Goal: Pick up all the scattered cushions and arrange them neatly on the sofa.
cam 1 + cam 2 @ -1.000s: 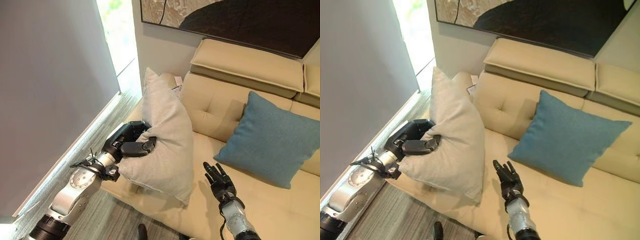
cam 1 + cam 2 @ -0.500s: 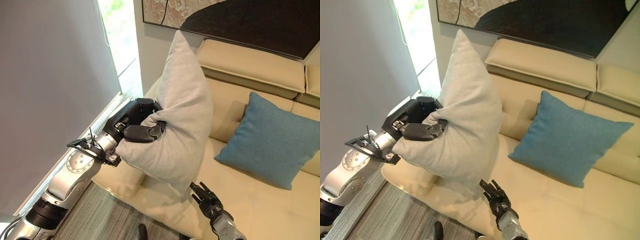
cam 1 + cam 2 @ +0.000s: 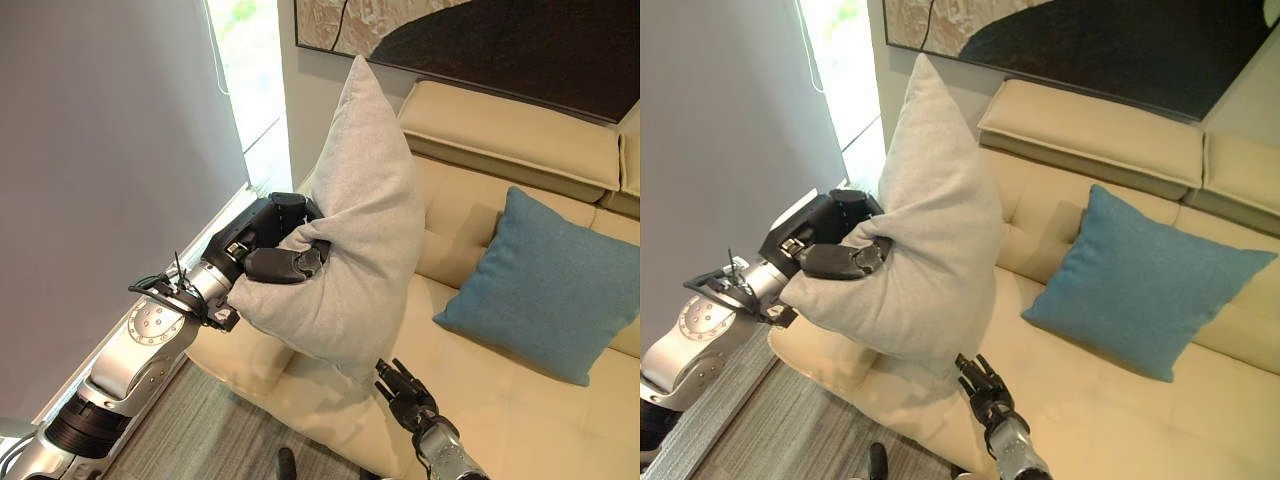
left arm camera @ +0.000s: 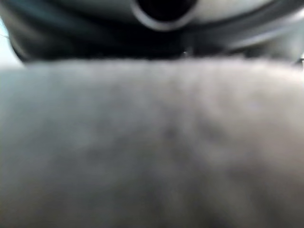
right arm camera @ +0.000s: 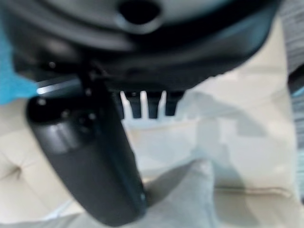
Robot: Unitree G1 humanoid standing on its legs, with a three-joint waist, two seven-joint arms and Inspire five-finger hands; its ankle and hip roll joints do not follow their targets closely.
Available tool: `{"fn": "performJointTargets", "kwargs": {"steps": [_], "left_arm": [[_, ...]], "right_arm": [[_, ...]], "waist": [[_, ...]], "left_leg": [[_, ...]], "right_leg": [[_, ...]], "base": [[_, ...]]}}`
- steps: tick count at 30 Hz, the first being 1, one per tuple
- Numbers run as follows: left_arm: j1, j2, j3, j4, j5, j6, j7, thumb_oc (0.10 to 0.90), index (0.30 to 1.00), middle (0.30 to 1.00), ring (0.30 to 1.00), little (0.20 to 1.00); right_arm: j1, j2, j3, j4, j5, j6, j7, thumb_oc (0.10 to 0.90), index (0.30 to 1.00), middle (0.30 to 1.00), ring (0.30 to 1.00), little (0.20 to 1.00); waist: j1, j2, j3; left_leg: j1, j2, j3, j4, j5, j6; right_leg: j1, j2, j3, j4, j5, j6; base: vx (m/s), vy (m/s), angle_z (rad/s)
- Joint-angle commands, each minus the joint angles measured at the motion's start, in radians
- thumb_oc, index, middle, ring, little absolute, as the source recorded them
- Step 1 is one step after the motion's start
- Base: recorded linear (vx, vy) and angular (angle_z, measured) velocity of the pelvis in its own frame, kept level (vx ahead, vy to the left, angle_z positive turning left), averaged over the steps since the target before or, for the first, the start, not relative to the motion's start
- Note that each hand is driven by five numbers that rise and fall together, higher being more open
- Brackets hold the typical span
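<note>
A light grey cushion (image 3: 365, 220) hangs in the air above the left end of the cream sofa (image 3: 520, 400), one corner pointing up. My left hand (image 3: 268, 250) is shut on its left side, thumb and fingers pinching the fabric; the left wrist view has grey cloth (image 4: 152, 142) pressed close. My right hand (image 3: 405, 392) stands low over the seat's front, just under the cushion's bottom corner, fingers straight and holding nothing. A blue cushion (image 3: 545, 285) leans upright against the sofa back on the right.
A grey wall (image 3: 100, 180) and a bright window strip (image 3: 245, 70) flank the sofa's left end. A dark framed picture (image 3: 480, 40) hangs above the backrest. Grey wood floor (image 3: 210, 440) runs along the sofa's front.
My left hand has lifted the grey cushion from the seat's left end up into the air. My right hand has dropped lower, under the cushion's bottom corner.
</note>
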Motion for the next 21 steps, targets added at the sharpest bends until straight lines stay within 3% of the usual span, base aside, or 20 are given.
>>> {"fn": "performJointTargets", "kwargs": {"steps": [1, 3, 11, 21], "left_arm": [[-0.267, -0.064, 0.137, -0.174, -0.119, -0.307, 0.009, 0.4, 0.3, 0.3, 0.3, 0.3], [-0.269, -0.053, 0.148, -0.18, -0.126, -0.309, 0.006, 0.4, 0.3, 0.3, 0.3, 0.3], [-0.27, -0.053, 0.143, -0.195, -0.122, -0.31, 0.003, 0.4, 0.3, 0.3, 0.3, 0.3], [-0.243, -0.096, 0.141, -0.2, -0.138, -0.31, -0.006, 0.4, 0.3, 0.3, 0.3, 0.3]], "right_arm": [[-0.096, -0.021, -0.05, -0.114, 0.064, -0.098, 0.037, 0.8, 0.9, 0.9, 0.9, 0.9], [-0.107, -0.026, -0.086, -0.128, 0.096, -0.125, 0.024, 0.8, 0.9, 0.9, 0.9, 0.9], [-0.124, 0.006, -0.098, -0.108, 0.174, -0.129, 0.037, 0.8, 0.9, 0.9, 0.9, 0.9], [-0.13, 0.05, 0.005, -0.243, 0.235, -0.112, 0.118, 0.8, 0.9, 0.9, 0.9, 0.9]], "waist": [[0.0, 0.007, -0.114], [0.0, 0.008, -0.117], [0.002, 0.017, -0.123], [0.006, 0.025, -0.122]], "left_leg": [[0.082, 0.007, 0.057, 0.003, -0.165, -0.056], [0.086, 0.01, 0.06, 0.003, -0.168, -0.055], [0.095, 0.012, 0.064, 0.003, -0.173, -0.054], [0.096, 0.009, 0.062, 0.003, -0.167, -0.056]], "right_leg": [[0.036, -0.045, -0.061, 0.005, -0.052, 0.085], [0.036, -0.045, -0.06, 0.005, -0.053, 0.086], [0.042, -0.046, -0.057, 0.005, -0.057, 0.085], [0.045, -0.044, -0.058, 0.005, -0.057, 0.08]], "base": [[0.01, -0.009, 0.05], [0.01, -0.007, 0.02], [0.0, 0.0, 0.0], [0.0, 0.0, 0.0]]}}
